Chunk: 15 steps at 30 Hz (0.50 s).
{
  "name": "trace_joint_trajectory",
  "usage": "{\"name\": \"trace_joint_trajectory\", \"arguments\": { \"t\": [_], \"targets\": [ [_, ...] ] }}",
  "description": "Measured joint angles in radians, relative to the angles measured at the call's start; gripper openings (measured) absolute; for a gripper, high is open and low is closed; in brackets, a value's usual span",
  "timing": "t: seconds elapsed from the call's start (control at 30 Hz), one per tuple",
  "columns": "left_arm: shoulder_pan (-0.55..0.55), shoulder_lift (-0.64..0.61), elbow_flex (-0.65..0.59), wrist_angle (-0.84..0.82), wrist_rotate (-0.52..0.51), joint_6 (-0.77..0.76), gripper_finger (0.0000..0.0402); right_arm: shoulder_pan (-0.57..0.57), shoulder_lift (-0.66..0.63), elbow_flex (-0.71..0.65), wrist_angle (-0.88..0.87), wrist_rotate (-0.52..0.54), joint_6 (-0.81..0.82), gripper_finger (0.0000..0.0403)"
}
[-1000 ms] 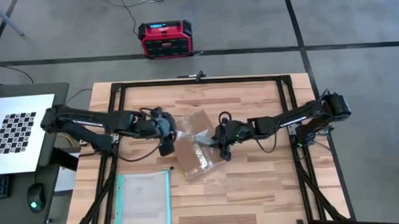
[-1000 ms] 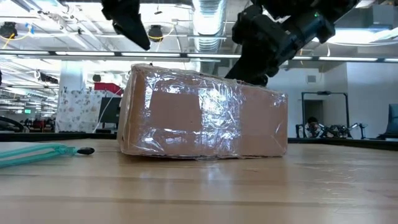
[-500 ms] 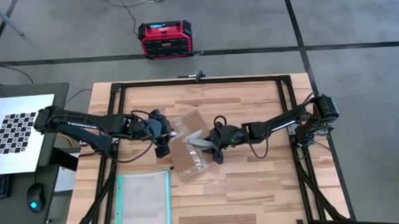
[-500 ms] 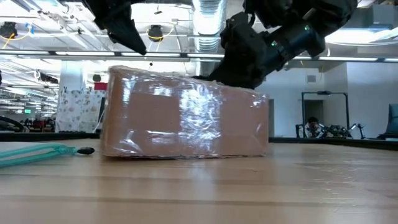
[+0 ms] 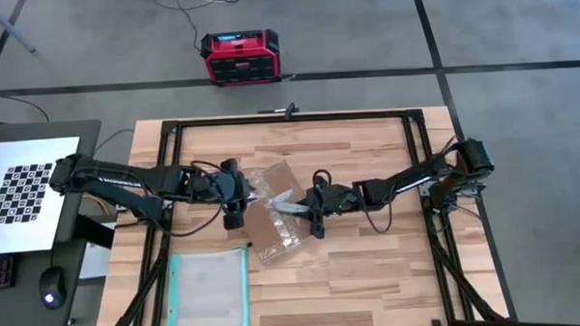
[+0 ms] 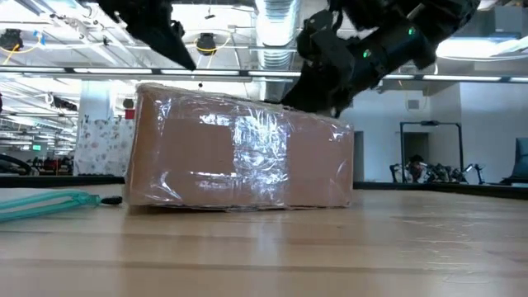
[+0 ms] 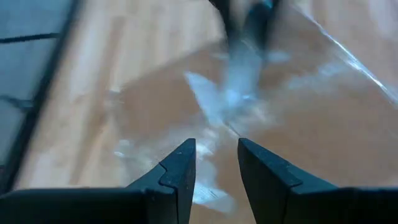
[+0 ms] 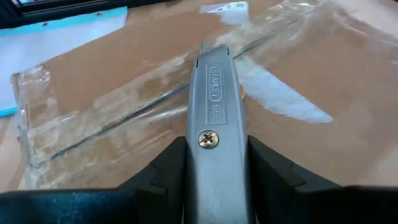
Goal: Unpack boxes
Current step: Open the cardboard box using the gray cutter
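The brown cardboard box (image 5: 272,214) (image 6: 239,161), wrapped in shiny clear tape, rests flat on its bottom at mid-table. My right gripper (image 5: 316,205) (image 8: 217,163) is at the box's right side, shut on a grey utility knife (image 5: 289,203) (image 8: 217,106) that points over the box's top. My left gripper (image 5: 235,200) (image 7: 216,149) hovers over the left part of the box's top, fingers slightly open, and I see it touch nothing. In the low view it shows as the dark shape (image 6: 169,37) above the box's top. My right gripper pinches the knife's grey handle (image 8: 219,146) between its two fingers (image 8: 166,167), which lie along the handle. It comes from the table's right, slanting down. The knife's front end (image 8: 208,53) sits on the taped seam of the box's top.
A clear teal-edged pouch (image 5: 209,294) (image 6: 49,202) lies flat at the table's near left. A red and black case (image 5: 240,56) stands on the floor beyond the far edge. Black frame rails (image 5: 288,118) border the table. A checkerboard sheet (image 5: 20,190) lies left of it.
The box has slid along the table toward its left edge and turned slightly. My right gripper, still holding the knife against the box's top, has moved left with it. My left gripper has stayed about where it was.
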Motion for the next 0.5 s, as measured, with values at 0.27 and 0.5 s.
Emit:
{"name": "trace_joint_trajectory", "arguments": {
  "t": [0.27,0.5],
  "targets": [
    [-0.063,0.027,0.001,-0.19,0.383,0.042,0.0105,-0.018,-0.243,0.0,-0.331,0.019,0.026,0.012],
    [-0.126,0.186,0.001,-0.077,0.456,-0.097,0.0105,-0.039,-0.37,0.002,-0.556,0.02,0.025,0.012]
  ]
}}
